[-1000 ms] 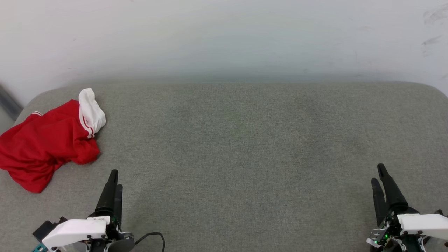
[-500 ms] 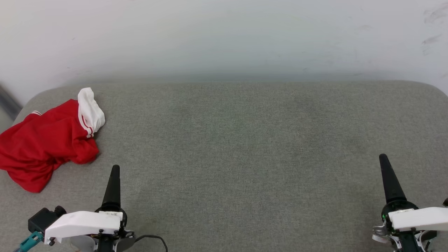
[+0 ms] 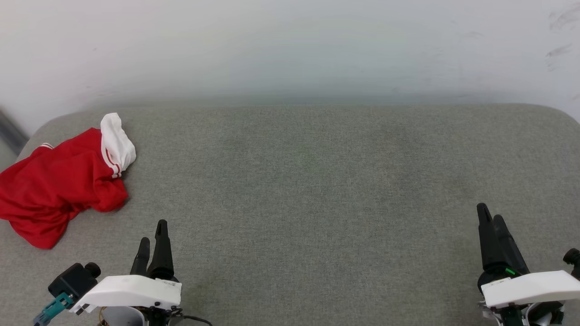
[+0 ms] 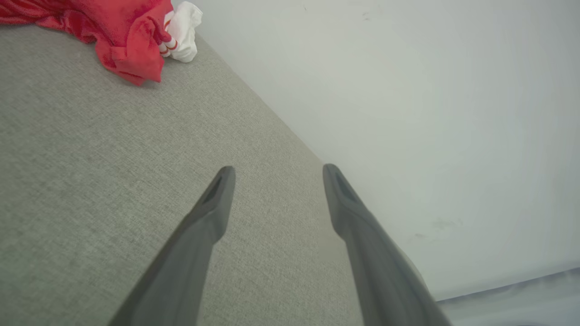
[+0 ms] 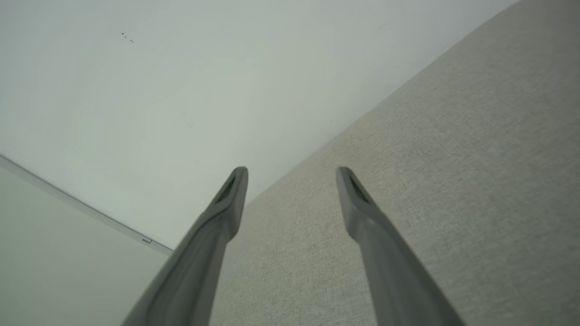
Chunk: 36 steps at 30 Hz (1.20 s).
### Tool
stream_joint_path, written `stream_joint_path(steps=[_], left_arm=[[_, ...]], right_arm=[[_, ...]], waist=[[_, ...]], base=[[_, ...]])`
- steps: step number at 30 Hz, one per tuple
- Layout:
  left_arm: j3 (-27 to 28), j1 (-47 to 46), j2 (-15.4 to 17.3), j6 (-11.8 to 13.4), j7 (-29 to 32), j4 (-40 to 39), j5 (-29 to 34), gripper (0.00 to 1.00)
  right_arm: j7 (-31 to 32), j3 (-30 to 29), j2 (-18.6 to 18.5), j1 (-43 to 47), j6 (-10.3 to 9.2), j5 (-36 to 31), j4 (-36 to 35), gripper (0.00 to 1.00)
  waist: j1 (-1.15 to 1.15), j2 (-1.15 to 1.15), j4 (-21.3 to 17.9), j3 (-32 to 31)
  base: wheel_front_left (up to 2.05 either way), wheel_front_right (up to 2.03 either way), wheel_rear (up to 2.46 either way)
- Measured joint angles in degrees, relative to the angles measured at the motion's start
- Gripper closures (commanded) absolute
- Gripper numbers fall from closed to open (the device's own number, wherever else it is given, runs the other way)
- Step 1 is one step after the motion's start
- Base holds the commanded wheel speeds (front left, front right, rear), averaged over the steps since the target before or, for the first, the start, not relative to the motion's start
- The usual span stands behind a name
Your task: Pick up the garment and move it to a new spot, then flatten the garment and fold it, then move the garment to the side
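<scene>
The garment [image 3: 56, 185] lies crumpled at the far left of the grey padded surface, red with one white sleeve [image 3: 117, 142] sticking up; its "23" print is hidden. In the left wrist view the garment [image 4: 113, 31] sits at the top left. My left gripper [image 3: 152, 233] hovers low at the front left, to the right of and nearer than the garment, open and empty [image 4: 275, 174]. My right gripper [image 3: 490, 215] is at the front right, far from the garment, open with nothing between its fingers [image 5: 292, 174].
The grey fabric surface [image 3: 308, 190] spreads wide between the two arms and has rounded back corners. A pale wall [image 3: 290, 45] rises right behind it. A dark strip [image 3: 9, 131] shows at the left edge beyond the surface.
Both wrists have rolled: each gripper showed as a single edge-on finger half a second ago and now shows two fingers. The garment has not moved.
</scene>
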Motion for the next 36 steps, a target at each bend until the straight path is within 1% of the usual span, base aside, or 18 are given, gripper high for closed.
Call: stream_joint_path(steps=[4,15,36], left_arm=[[-0.47,0.13,0.02,0.80,-0.75,-0.32,3.67,0.00],[-2.19,1.08,0.15,1.94,-2.77,-1.92,12.61,0.00],[-5.34,2.73,0.63,3.76,-6.05,-4.11,26.36,0.00]], right_arm=[[-0.70,0.13,0.00,0.66,0.00,-3.81,-0.07,0.00],[-2.71,0.91,0.00,1.44,0.00,-12.63,-0.48,0.00],[-6.02,1.45,0.00,3.18,0.01,-26.41,-2.44,0.00]], waist=[[0.00,0.00,0.02,0.02],[0.00,0.00,0.06,0.20],[0.00,0.00,-0.19,0.30]], base=[[0.00,0.00,0.00],[0.00,0.00,0.00],[0.00,0.00,0.00]])
